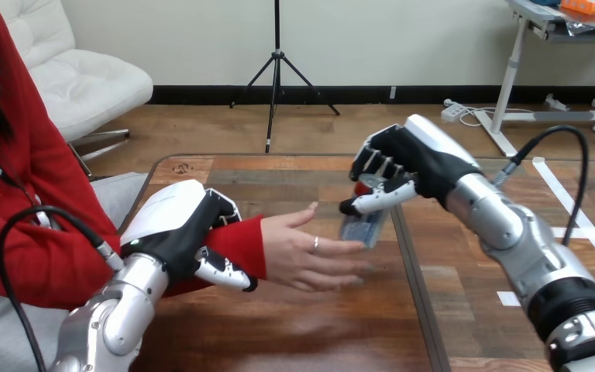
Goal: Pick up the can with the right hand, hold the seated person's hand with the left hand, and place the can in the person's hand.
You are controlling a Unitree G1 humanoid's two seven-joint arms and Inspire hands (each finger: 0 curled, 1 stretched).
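The right hand [417, 159] is seen clenched on the can [362, 225]. Its fingers [380, 163] are curled over the can's upper end from the far side, and its thumb [376, 200] is laid across the near side. The can is thus gripped near its top and is hung, slightly tilted, just beneath the hand and clear of the table [279, 333]. The silver right forearm [503, 225] is stretched back from the hand toward the lower right.

The left hand [178, 232] is closed on the person's wrist, which is covered by a red sleeve [240, 240]. The fingers are wrapped over the far side of the sleeve and the thumb is brought up under its near side, so the wrist is grasped between them. The silver left forearm [120, 310] is angled down behind this hand.

The person's hand [302, 252] is extended out of the left hand's grasp toward the right hand. It is held open above the table, with the fingers stretched out. Its fingertips are placed directly below the can's lower end. Whether the can is touching those fingertips cannot be told. The two robot hands are kept well apart, with the person's open hand and the can between them.
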